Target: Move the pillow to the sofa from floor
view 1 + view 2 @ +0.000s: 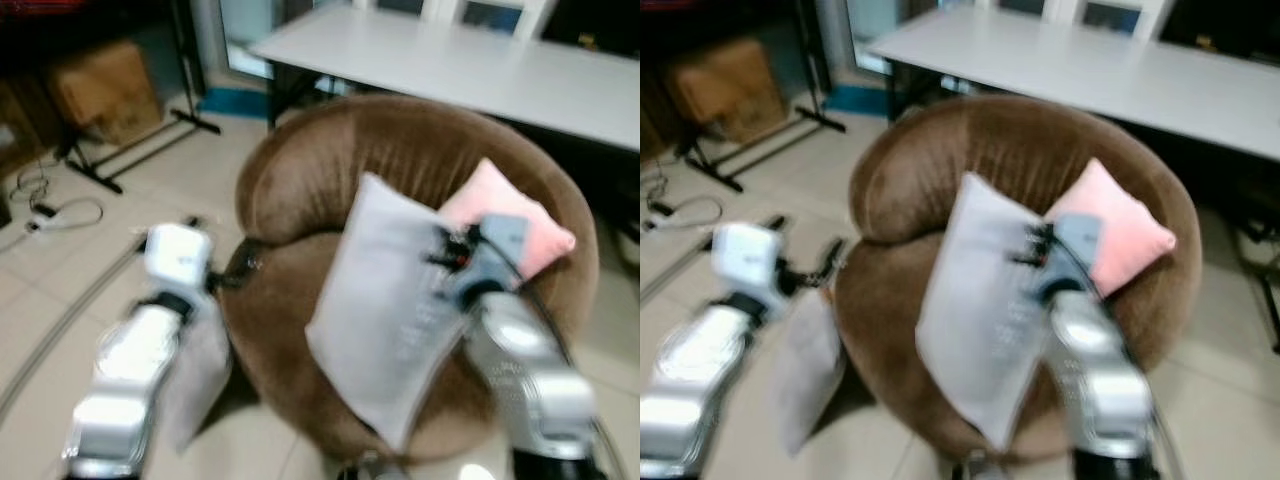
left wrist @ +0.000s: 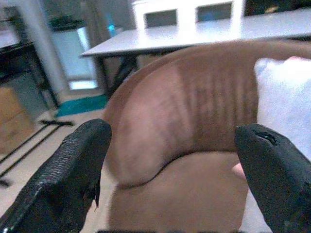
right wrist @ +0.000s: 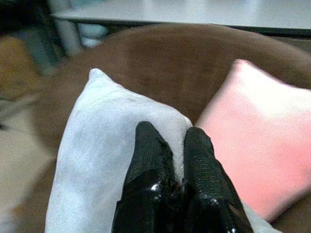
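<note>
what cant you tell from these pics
- Whether the grey pillow rests on the sofa seat: its lower end is blurred in the eye views.
- The grey shape beside the sofa: blurred, half behind the left arm.
- How much pillow the right gripper pinches: its fingers cover the spot in the right wrist view.
</note>
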